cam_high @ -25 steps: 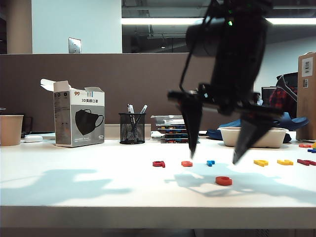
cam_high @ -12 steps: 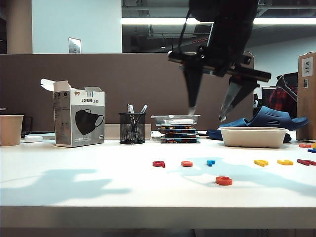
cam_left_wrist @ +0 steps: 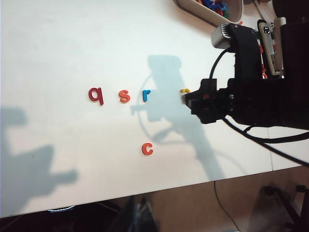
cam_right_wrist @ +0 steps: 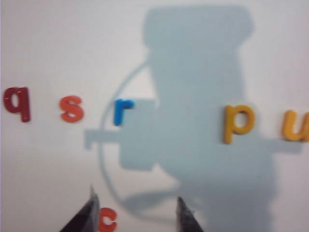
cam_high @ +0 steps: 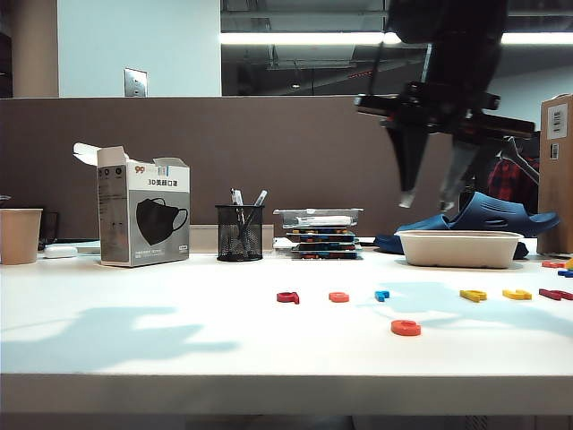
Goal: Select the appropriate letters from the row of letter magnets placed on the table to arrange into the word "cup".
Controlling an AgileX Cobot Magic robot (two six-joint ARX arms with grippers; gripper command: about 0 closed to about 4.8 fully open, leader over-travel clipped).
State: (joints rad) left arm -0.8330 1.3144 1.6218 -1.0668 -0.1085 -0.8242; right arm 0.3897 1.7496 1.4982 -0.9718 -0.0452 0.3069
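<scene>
The row of letter magnets lies on the white table (cam_high: pixel 134 345): dark red q (cam_high: pixel 287 296), orange s (cam_high: pixel 338 296), blue r (cam_high: pixel 382 295), yellow p (cam_high: pixel 473 294) and yellow u (cam_high: pixel 517 294). The orange-red c (cam_high: pixel 406 328) lies alone in front of the row. My right gripper (cam_high: pixel 425 202) hangs open and empty high above the table, over the gap between r and p. In the right wrist view its fingertips (cam_right_wrist: pixel 91 212) frame bare table, with c (cam_right_wrist: pixel 107 220) beside one finger, and p (cam_right_wrist: pixel 236 122) and u (cam_right_wrist: pixel 295 125) beyond. My left gripper (cam_left_wrist: pixel 140 217) is a dark blur off the table's front edge.
A mask box (cam_high: pixel 143 218), a mesh pen holder (cam_high: pixel 239 233) and a paper cup (cam_high: pixel 20 235) stand at the back left. A stack of trays (cam_high: pixel 318 233), a white bowl (cam_high: pixel 459 248) and a blue slipper (cam_high: pixel 488 215) sit behind the row. More letters (cam_high: pixel 555 294) lie far right.
My right gripper has risen from just above the table and swung to the right, its fingers drawing closer together. The letters have not moved.
</scene>
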